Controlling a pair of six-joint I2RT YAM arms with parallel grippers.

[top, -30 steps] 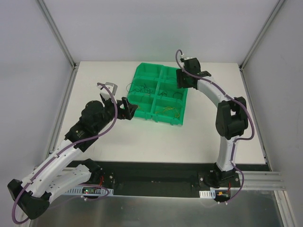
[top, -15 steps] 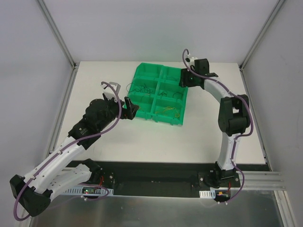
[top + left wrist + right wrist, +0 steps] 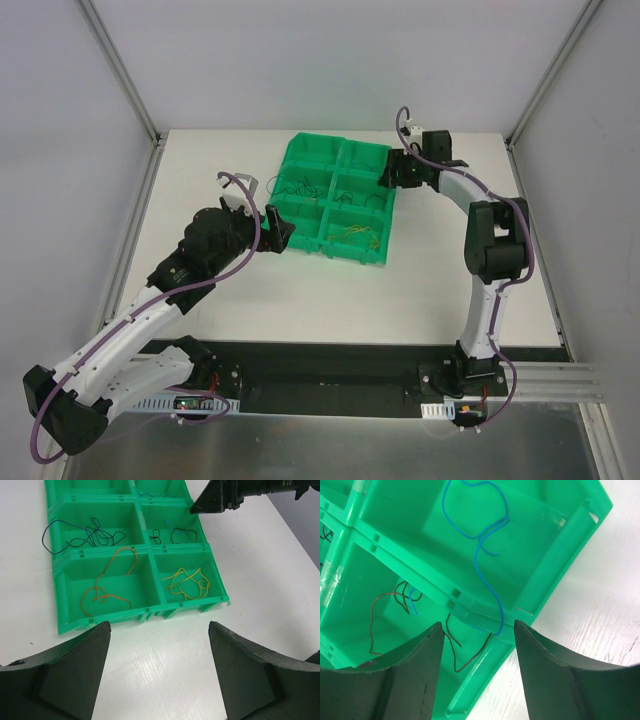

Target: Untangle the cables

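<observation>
A green compartment tray (image 3: 352, 254) holds loose cables. The left wrist view shows its near rim (image 3: 145, 614), a dark blue cable (image 3: 85, 535), an orange cable (image 3: 107, 582), a yellow cable (image 3: 187, 582) and a black cable (image 3: 177, 534), each in its own compartment. My left gripper (image 3: 280, 232) (image 3: 159, 630) is open and empty, well above the table just before the tray's near edge. My right gripper (image 3: 392, 172) (image 3: 477, 625) is open and empty at the tray's far right corner. A blue cable (image 3: 480, 540) runs over a divider toward a dark cable (image 3: 465, 650) between its fingers.
The tray stands at the back middle of the white table (image 3: 400, 290). Grey walls and metal posts close in the sides and back. The right gripper's black tip (image 3: 220, 497) shows at the tray's far corner in the left wrist view.
My right gripper has turned a little at the tray's right edge, still open. My left gripper has crept a little closer to the tray's near edge.
</observation>
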